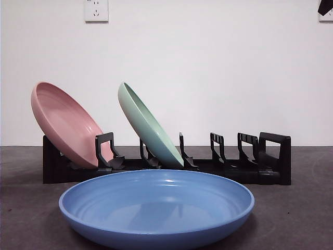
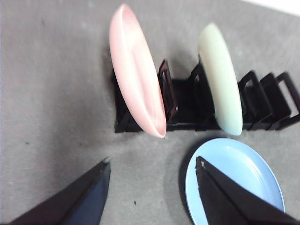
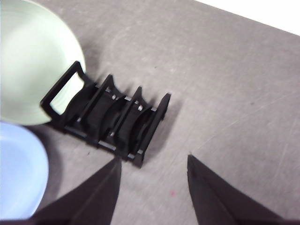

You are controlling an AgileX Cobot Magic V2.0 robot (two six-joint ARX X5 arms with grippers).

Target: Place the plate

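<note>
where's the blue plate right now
The blue plate lies flat on the table in the front view's foreground, just in front of the black rack that holds the pink plate and green plate.

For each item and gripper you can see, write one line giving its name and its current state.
Round pink plate: leaning in the rack.
Round pale green plate: leaning in the rack.
Round blue plate: flat on the table.
Black slotted dish rack: other slots empty.
Left gripper: open, holding nothing.
Right gripper: open, holding nothing.
</note>
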